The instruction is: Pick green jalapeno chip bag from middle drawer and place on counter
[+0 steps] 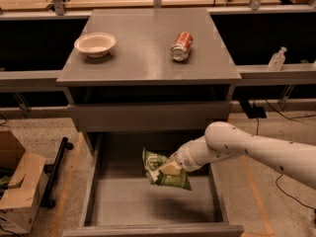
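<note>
The green jalapeno chip bag (163, 172) hangs crumpled in the air above the grey floor of the open middle drawer (148, 201). My gripper (170, 168) is shut on the bag's right side, with the white arm reaching in from the right. The bag is lifted clear of the drawer floor, roughly level with the drawer's back. The grey counter (143, 48) lies above and behind, with a red-orange soda can (181, 46) lying on it right of centre.
A pale bowl (95, 44) sits on the counter's left part. A plain grey drawer front (148, 116) is shut just above the open drawer. A cardboard box (17, 186) stands on the floor at left. A small clear bottle (277, 59) stands on the right ledge.
</note>
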{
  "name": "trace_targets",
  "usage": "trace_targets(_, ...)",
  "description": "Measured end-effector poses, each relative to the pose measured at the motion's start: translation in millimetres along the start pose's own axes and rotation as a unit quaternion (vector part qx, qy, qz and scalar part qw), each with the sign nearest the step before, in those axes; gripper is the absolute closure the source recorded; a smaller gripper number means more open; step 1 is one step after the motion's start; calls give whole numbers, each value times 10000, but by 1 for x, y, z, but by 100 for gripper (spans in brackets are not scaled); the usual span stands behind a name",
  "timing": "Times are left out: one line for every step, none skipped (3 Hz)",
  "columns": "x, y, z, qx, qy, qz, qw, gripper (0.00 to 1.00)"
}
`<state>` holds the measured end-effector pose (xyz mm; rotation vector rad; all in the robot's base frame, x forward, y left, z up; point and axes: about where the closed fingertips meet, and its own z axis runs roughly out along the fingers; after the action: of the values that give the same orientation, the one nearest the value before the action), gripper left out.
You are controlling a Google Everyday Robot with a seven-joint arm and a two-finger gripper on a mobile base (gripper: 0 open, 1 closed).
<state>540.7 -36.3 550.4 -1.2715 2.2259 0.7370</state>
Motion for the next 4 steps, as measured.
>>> trace_targets(-30, 28, -35, -127, 76, -536, 9985, 100)
trace_targets(-52, 42, -62, -240, 86, -847, 9961, 100)
trace_targets(-91, 58, -97, -172, 152, -1252, 9919, 100)
trace_targets(-149, 68, -150, 307, -33, -1724, 9845, 100)
